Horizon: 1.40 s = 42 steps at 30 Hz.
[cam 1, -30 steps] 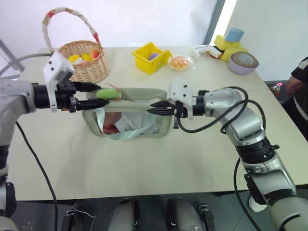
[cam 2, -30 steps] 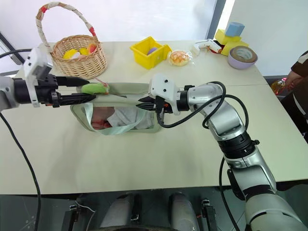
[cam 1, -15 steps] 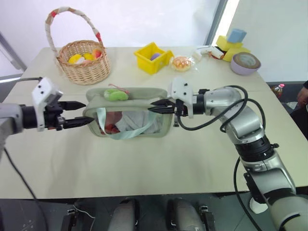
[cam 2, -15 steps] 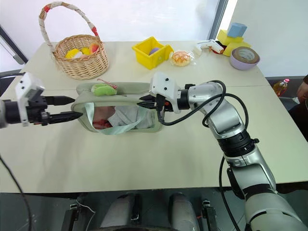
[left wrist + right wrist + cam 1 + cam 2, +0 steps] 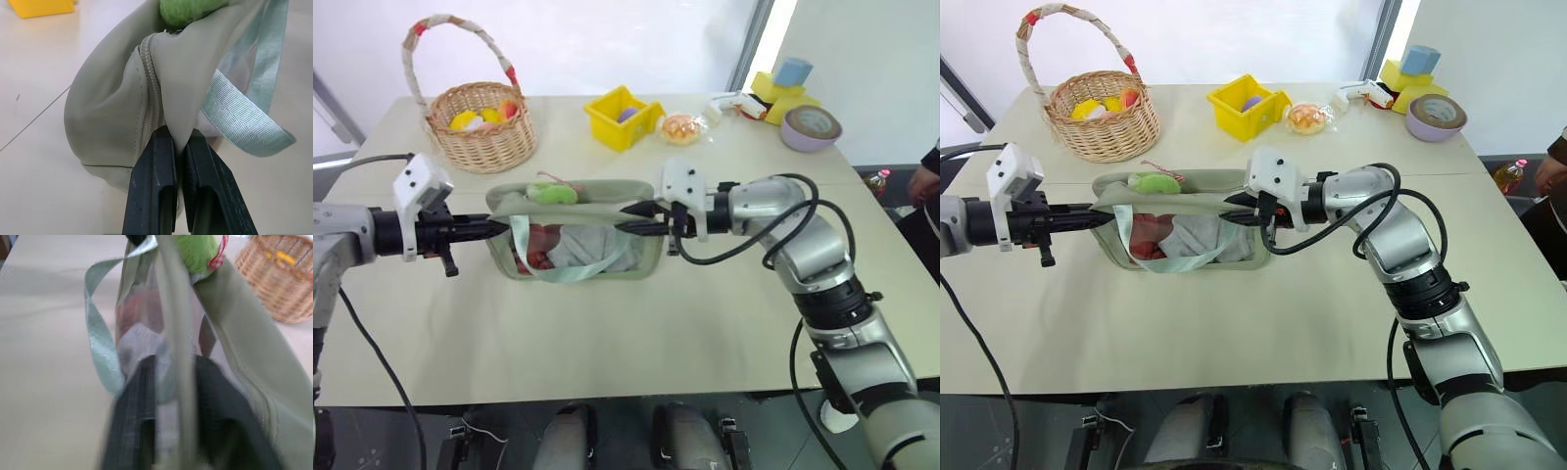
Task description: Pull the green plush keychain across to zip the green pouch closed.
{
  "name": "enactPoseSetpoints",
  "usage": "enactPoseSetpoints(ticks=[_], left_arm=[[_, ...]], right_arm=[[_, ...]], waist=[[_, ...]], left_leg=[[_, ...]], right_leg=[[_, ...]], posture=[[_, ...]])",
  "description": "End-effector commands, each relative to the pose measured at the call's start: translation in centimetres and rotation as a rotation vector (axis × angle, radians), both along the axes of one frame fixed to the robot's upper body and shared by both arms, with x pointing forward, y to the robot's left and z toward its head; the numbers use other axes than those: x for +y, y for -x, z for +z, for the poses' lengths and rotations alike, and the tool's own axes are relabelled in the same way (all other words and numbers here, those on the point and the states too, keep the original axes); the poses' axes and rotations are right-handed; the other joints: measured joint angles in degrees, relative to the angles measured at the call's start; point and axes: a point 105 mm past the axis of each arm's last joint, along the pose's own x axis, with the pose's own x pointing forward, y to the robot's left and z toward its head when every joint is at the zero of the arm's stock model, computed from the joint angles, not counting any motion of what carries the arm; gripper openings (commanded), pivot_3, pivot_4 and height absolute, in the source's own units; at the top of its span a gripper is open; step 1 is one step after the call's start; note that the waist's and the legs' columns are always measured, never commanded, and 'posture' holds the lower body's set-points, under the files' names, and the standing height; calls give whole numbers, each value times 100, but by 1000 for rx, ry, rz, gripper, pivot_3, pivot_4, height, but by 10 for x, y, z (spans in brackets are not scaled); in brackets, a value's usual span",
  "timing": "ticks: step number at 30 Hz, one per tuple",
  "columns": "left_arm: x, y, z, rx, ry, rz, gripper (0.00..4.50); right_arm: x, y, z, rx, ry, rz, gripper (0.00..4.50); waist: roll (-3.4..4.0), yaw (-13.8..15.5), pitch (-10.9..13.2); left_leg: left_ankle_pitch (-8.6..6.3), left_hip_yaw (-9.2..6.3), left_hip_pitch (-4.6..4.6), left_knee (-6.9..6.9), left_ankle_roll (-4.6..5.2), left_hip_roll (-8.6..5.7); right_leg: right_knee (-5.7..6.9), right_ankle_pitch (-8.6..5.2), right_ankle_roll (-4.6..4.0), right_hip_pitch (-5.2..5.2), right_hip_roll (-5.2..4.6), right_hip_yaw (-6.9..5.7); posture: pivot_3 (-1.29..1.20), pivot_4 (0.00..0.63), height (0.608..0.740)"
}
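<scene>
Left gripper (image 5: 181,147): fingers pressed together on the fabric lip at the left end of the green pouch (image 5: 578,240), beside the zipper track. The hold looks firm.

Right gripper (image 5: 641,217): fingers parted, straddling the pouch's top edge at its right end without pinching it, as the right wrist view shows.

The pouch stands between the two grippers near the middle of the table (image 5: 607,343). Its mouth is open and its mint ribbon strap (image 5: 558,272) droops in front of the clear face. The green plush keychain (image 5: 546,193) rests on the far rim, toward the left end, free of both grippers.

Judgement: the left hold should serve as the anchor. The right gripper needs to reach left along the rim, take the plush itself rather than the strap, and draw it right, level with the zipper line. Keep the rim taut; slack fabric may jam the slider.

In the far left corner of the table stands a wicker basket (image 5: 484,127); a yellow bin (image 5: 622,117) lies far centre.
</scene>
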Motion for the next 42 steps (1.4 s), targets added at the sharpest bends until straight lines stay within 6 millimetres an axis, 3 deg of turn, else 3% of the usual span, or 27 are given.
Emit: enactPoseSetpoints(ticks=[1,4,5,8,12,19,27,28,30,32,35,39,42], left_arm=[[1,1,5,-31,-25,-3,0],[1,1,6,-32,-24,-5,0],[1,1,6,-32,-25,-5,0],[1,1,5,-32,-28,-5,0],[0,2,5,-32,-29,-10,0],[-2,3,6,-36,-27,-12,0],[-4,1,6,-41,-22,-9,0],[-4,1,6,-43,-22,-9,0],[-4,0,7,-45,-20,-9,0],[-4,0,6,-44,-18,-8,0],[-4,-1,5,-42,-19,-8,0],[-4,-2,4,-41,-14,-4,0],[0,-2,2,-37,-20,14,0]], right_arm=[[-1,1,50,-107,-63,13,2023],[10,5,69,-110,-123,44,2023],[22,9,72,-105,-150,75,2023],[55,15,68,-102,-187,140,2023],[73,12,53,-103,-164,156,2023],[77,-5,44,-139,-130,129,2023],[83,-6,49,-152,-147,142,2023],[84,-7,50,-151,-152,142,1787],[83,-7,52,-141,-166,143,1150],[80,-6,57,-116,-193,139,133],[71,-4,60,-80,-211,128,55],[42,-13,67,-56,-227,26,55],[-1,-26,75,-112,-195,-149,55]], waist=[[0,-4,0],[1,-9,1],[1,-8,1],[0,-22,-1],[-1,10,-2],[-1,-16,-2],[-1,-19,-2],[-1,-16,-2],[-1,-13,-2],[-1,-8,-2],[-1,-2,-2],[-1,12,-2],[-1,26,-2]], left_leg=[[0,0,0,0,0,0],[-1,-1,2,-2,1,1],[0,-2,2,-3,1,2],[0,1,2,-2,-1,2],[7,-3,-2,-1,-12,0],[9,-3,-1,0,-16,-2],[9,-2,-1,0,-16,-1],[9,-3,-1,0,-16,-1],[9,-3,-1,0,-16,-1],[9,-3,-1,0,-17,-1],[9,-3,-1,0,-17,-1],[8,-4,-2,0,-15,-2],[5,-3,-2,0,-8,-2]], right_leg=[[0,0,0,0,0,0],[1,0,0,-2,2,0],[1,0,0,-2,3,-1],[1,0,0,-1,2,-1],[3,0,0,-3,0,-2],[3,0,0,-2,1,-2],[3,0,0,-2,-1,-2],[3,0,0,-2,-1,-2],[3,0,0,-1,-1,-2],[3,0,0,-1,-2,-2],[3,0,0,-1,-1,-2],[4,0,0,-1,-3,-2],[3,0,0,0,-3,-2]], posture=[[0,150,739],[0,150,739],[0,150,739],[0,150,739],[0,150,739],[0,150,739],[0,150,739],[0,150,739],[0,150,739],[0,150,739],[0,150,739],[0,150,739],[0,150,739]])
